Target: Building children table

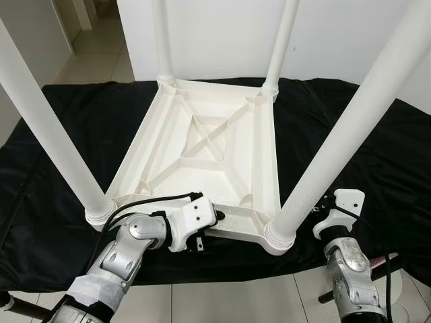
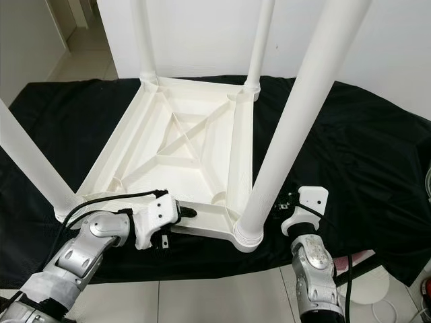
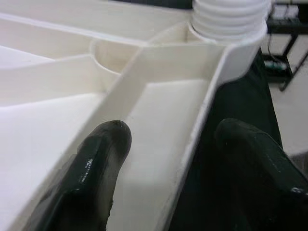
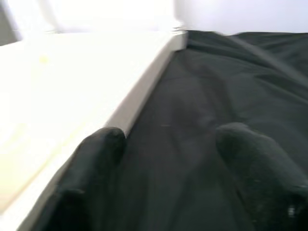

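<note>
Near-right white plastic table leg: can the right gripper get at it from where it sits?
Probably yes. The right gripper sits open beside the near-right white plastic table leg, above the black cloth, with nothing between them. The left gripper straddles the upturned white tabletop's rim.

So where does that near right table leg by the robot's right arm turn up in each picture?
Left eye view: near right table leg, lower right, rising to the top corner.
Right eye view: right of centre.
Left wrist view: its ribbed base at the top.
Right wrist view: not in it.
Shared landmark: black cloth.
</note>
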